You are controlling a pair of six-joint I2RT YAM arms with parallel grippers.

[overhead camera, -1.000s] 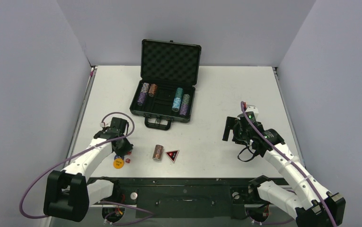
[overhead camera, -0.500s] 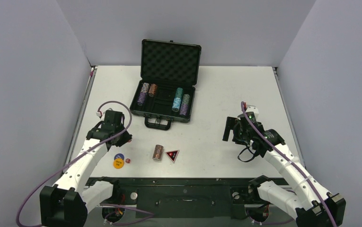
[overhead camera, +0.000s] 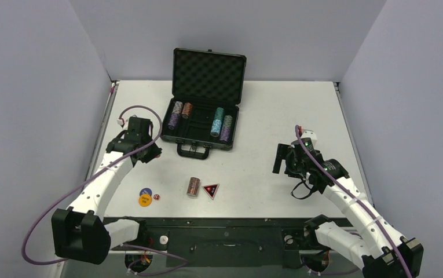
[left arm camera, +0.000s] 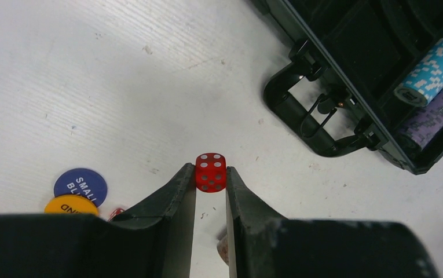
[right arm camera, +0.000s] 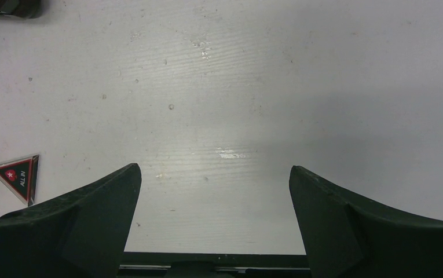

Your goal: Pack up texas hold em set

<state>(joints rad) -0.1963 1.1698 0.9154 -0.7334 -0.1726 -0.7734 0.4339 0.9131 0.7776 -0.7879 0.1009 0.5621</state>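
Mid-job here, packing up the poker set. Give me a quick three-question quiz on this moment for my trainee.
1. True or false: the left gripper is shut on a red die.
2. Which thing lies right beside the black-red triangle on the table? A) brown chip stack B) yellow disc C) teal chip stack
3. What does the right gripper hold?
Key: 1 true. 2 A. 3 nothing; it is open over bare table.
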